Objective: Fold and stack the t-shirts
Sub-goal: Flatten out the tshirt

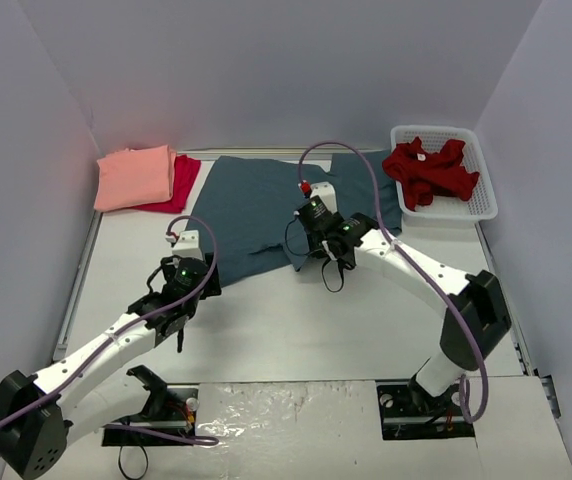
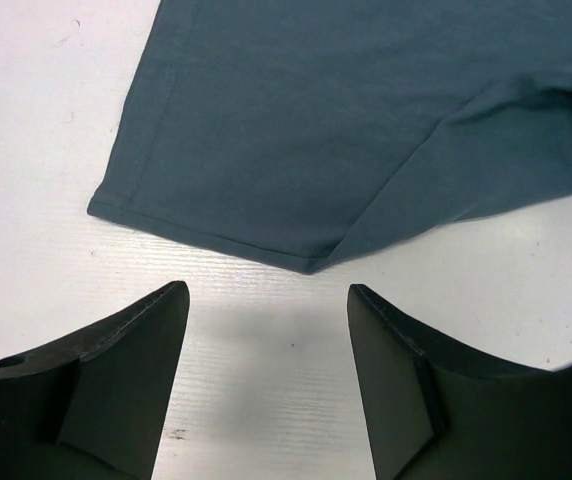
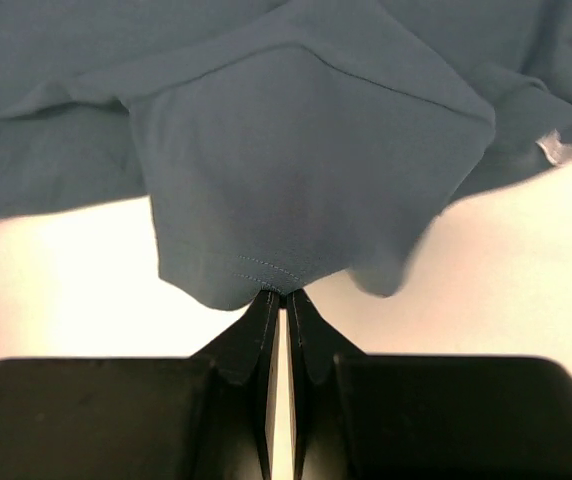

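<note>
Top view: the slate-blue t-shirt (image 1: 266, 205) lies spread mid-table; the folded salmon-pink t-shirt (image 1: 134, 177) rests on the crimson t-shirt (image 1: 182, 180) at far left, evidently the stack. Left wrist view: the left gripper (image 2: 266, 295) stands released just short of the shirt's hem corner, apparently aligned to take it. Right wrist view: the right gripper (image 3: 281, 295) is clenched on the hem, the cloth peaked there, presumably to carry a fold.

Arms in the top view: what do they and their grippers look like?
The left arm and right arm have white curved links with black joints, each trailing a looping purple cable. The left gripper and right gripper have matte black, wedge-shaped fingers.
</note>
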`<state>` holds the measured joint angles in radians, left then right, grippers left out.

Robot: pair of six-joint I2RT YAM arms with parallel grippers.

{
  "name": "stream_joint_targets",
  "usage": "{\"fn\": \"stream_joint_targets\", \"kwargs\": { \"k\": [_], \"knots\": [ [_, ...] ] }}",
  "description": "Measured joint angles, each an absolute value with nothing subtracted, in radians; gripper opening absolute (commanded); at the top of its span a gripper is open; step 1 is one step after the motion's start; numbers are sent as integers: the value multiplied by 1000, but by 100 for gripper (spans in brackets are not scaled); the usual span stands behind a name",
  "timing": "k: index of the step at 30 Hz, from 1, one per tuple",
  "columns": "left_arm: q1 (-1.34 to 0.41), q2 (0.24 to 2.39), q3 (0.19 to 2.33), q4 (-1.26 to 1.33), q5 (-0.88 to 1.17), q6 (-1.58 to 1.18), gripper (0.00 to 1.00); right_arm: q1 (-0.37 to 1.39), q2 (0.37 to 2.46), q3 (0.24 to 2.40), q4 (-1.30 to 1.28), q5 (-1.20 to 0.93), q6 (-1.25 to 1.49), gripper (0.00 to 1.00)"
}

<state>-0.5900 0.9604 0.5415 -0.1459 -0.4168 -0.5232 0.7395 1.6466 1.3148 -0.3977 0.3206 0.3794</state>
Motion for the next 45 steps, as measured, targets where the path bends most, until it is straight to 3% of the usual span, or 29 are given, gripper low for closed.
{"fn": "stream_joint_targets", "kwargs": {
  "k": [22, 28, 38, 42, 45],
  "knots": [
    [-603, 953, 548, -159, -398, -523, 63, 862, 1072, 1141, -711, 331, 579, 0],
    [-610, 953, 548, -159, -397, -523, 63, 969, 994, 1090, -734, 321, 664, 24],
    [-612, 955, 548, -159, -394, -523, 63, 1035, 999, 1074, -766, 367, 733, 31],
    [-615, 960, 548, -157, -392, -523, 63, 1035, 1071, 1103, -767, 418, 733, 27],
    [-615, 969, 548, -148, -390, -523, 63, 1035, 1145, 1121, -766, 485, 744, 12]
  ]
}}
